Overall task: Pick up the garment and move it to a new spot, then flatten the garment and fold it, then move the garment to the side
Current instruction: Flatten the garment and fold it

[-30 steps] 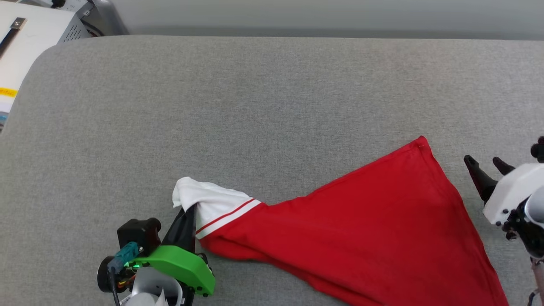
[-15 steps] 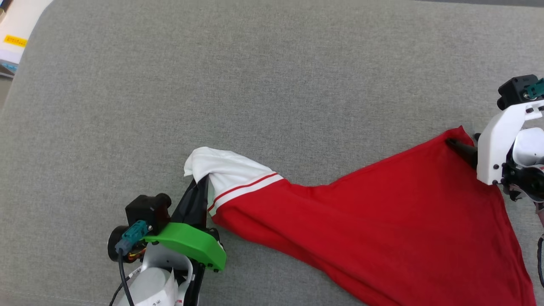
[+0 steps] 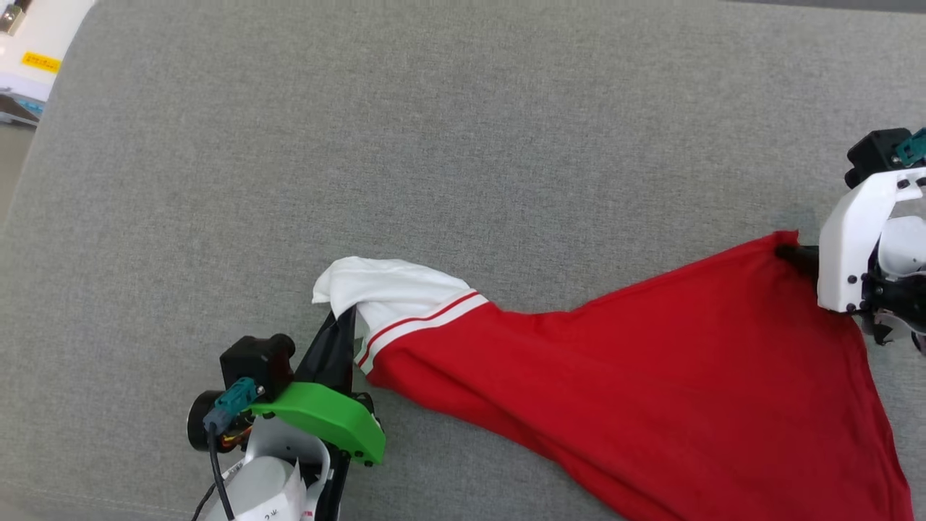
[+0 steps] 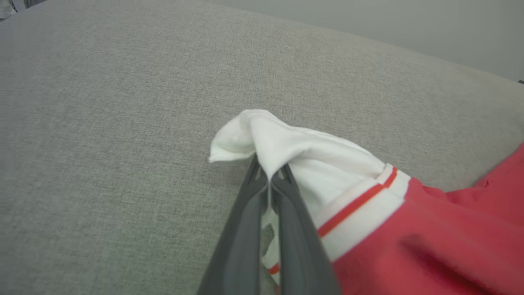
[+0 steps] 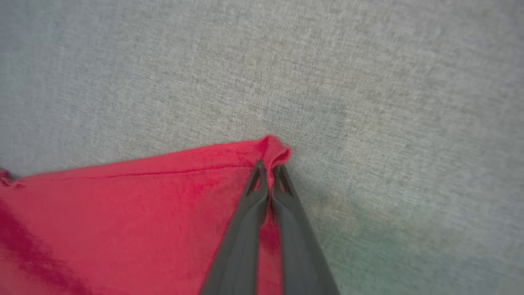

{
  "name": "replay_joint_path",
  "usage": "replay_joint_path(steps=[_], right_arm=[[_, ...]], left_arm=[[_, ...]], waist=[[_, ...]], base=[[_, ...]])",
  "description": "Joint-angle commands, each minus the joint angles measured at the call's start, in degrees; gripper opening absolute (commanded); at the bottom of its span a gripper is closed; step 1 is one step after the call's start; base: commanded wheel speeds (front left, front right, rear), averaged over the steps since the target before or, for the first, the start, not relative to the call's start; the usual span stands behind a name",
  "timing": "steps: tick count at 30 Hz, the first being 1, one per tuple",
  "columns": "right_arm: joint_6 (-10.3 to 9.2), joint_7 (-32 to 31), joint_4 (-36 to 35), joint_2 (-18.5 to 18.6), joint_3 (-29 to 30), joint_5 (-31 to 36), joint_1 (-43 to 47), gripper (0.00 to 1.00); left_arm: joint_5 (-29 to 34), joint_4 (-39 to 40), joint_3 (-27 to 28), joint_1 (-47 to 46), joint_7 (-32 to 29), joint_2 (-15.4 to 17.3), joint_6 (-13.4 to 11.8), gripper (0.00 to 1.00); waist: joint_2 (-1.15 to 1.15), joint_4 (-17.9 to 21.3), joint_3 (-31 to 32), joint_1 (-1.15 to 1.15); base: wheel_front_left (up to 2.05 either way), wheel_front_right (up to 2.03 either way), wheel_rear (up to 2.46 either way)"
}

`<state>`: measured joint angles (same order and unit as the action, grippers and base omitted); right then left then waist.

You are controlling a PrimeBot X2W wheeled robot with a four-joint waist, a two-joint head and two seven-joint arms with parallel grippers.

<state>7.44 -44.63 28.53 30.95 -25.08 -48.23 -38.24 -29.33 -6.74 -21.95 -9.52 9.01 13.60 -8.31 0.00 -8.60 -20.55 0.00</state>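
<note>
1. Head view: the garment [image 3: 651, 383] lay on the grey fabric worktop [image 3: 434, 145] as a smooth red triangle. It stretched from 9 o'clock to 3 o'clock, and its wide end ran off the frame at 5 o'clock. Its 9 o'clock end was a white sleeve [image 3: 391, 289] edged with a red-and-white striped band. The left gripper [image 3: 344, 322], under a green housing, reached up into the sleeve, which covered its fingers' tips. The right gripper [image 3: 794, 255] met the red corner [image 3: 785, 240] at 3 o'clock, but its grip could not be judged from here. A white box [image 3: 32, 51] with a yellow label sat beyond the worktop at 10 o'clock.

2. Left wrist view: this showed what the sleeve hid above. The left gripper [image 4: 268, 174] had its fingers pressed flat together, pinching a fold of the white sleeve [image 4: 307, 155]. The fold draped over the tips, and the stripe and red body trailed off towards 4 o'clock.

3. Right wrist view: slightly blurred. The right gripper [image 5: 268, 168] had its fingers closed on the puckered red corner [image 5: 276, 149]. A stitched hem line ran from the corner towards 9 o'clock, and the red fabric lay flat on the worktop.
</note>
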Motion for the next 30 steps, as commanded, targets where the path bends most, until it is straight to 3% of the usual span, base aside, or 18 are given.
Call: replay_joint_path(steps=[1, 9, 13, 22, 30], right_arm=[[0.05, -0.07, 2.12, -1.57, -2.16, -0.74, 3.34, 0.0], [0.05, 10.6, 3.26, -0.84, 0.79, -1.08, 1.29, 0.0], [0.05, 14.57, 4.51, -0.88, 2.51, -0.15, -0.05, 0.0], [0.05, 22.04, 8.27, -3.16, 5.97, 6.34, -8.43, 0.0], [0.05, 27.69, 12.11, -5.99, 11.9, 15.13, -23.93, 0.0]], left_arm=[[-0.18, -0.24, 0.27, -0.2, 0.11, 0.35, -0.18, 0.0], [-0.61, -0.65, 1.48, -1.93, -1.25, 2.91, 0.31, 0.0], [-1.71, -0.85, 2.59, -5.95, -3.59, 4.89, 1.93, 0.0], [-1.8, -11.32, 3.56, -26.35, -7.05, 7.36, 7.25, 0.0], [-0.15, -22.8, 4.46, -48.55, -7.71, 8.4, 9.74, 0.0]], waist=[[0.0, 0.52, 2.51, 0.0], [0.0, 2.15, 9.76, 0.0], [0.0, 3.39, 11.79, 0.0], [0.0, 6.94, 13.01, 0.0], [0.0, 10.02, 7.35, 0.0]], base=[[0.0, 0.0, 0.0], [0.0, 0.0, 0.0], [0.0, 0.0, 0.0], [0.0, 0.0, 0.0], [0.0, 0.0, 0.0]])
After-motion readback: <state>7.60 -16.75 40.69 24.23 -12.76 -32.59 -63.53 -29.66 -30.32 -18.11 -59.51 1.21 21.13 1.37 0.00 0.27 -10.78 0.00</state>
